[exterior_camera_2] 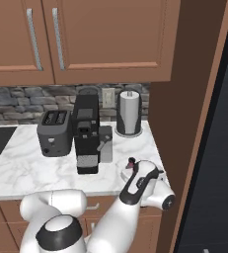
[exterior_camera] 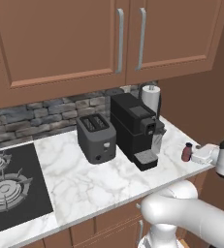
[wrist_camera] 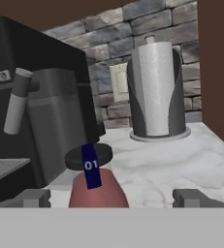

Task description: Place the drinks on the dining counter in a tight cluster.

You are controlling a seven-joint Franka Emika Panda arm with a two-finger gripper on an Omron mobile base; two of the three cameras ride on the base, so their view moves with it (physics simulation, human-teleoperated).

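Reddish-brown and small, the bottle (exterior_camera: 186, 152) stands upright near the right end of the marble counter (exterior_camera: 99, 184), close to its near edge and just right of the black coffee machine (exterior_camera: 135, 130). It has a dark cap and a blue strip running down its neck. This counter carries a toaster (exterior_camera: 96, 137), a stove (exterior_camera: 9, 181) at the far left and a paper towel roll (exterior_camera_2: 129, 113) against the stone wall, so it is probably not the dining counter; the bottle would have to be carried away from here.

In the hand view the claw (wrist_camera: 111, 198) has its fingers spread wide apart, one fingertip (wrist_camera: 33, 198) on each side of the bottle's shoulder, with clear gaps to the bottle on both sides. Nothing is clamped. The hand comes in level from the near side, so that the fingers can close across the bottle's body rather than on its cap.

Judging by this, the step in hand is lining up a side grasp. The bottle looks light and narrow, so an off-centre squeeze could tip it towards the coffee machine.
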